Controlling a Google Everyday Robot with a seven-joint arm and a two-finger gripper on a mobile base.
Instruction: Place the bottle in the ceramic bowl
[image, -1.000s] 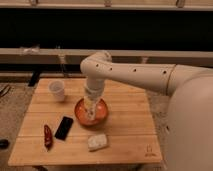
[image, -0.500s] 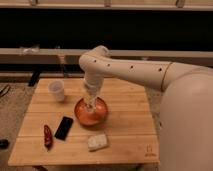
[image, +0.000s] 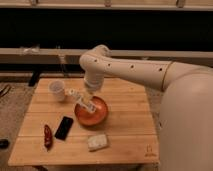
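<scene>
Desk (image: 125, 135): ceramic bowl (image: 98, 118) at centre, bottle (image: 78, 98) tilted across its ten o'clock rim, gripper (image: 91, 94) just above. Cup (image: 57, 90) at ten, phone (image: 64, 127) and pepper (image: 47, 136) at eight, block (image: 98, 142) at six.

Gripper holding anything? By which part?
Cannot tell. The gripper sits right above the bottle, which leans tilted across the rim of the ceramic bowl; any contact is unclear.
</scene>
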